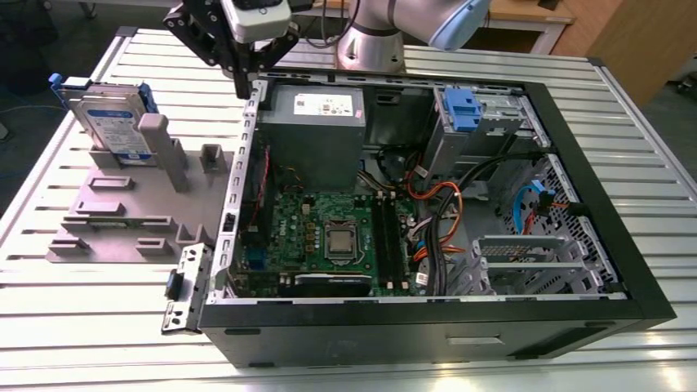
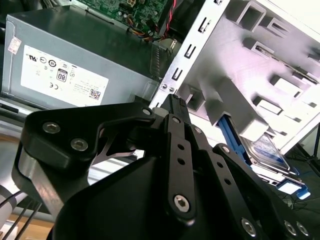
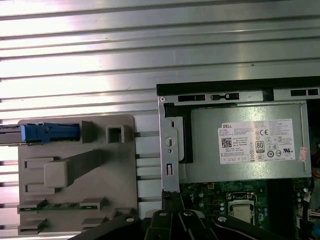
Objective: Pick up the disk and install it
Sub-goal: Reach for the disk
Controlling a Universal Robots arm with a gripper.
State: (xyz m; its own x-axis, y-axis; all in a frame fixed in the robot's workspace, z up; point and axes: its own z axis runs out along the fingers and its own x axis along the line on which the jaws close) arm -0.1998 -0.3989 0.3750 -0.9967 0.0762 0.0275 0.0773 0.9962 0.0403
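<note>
The silver-grey tubular robot arm with a pale blue joint cap is rising behind the jaws, carrying a white wrist housing directly above them. The black metal two-finger gripper is pointing straight down, its jaws pressing together (nothing between them). The black linkage bars are splaying outward above the jaws.

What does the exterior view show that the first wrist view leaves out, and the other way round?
Exterior view's extras: the robot arm, the label on the disk standing in the grey holder, a blue drive bracket and cables inside the case. First wrist view's extras: a straight-down look, the disk edge-on with its blue rail. Shared: disk, holder, power supply, motherboard and the shut, empty gripper by the case's wall.
</note>
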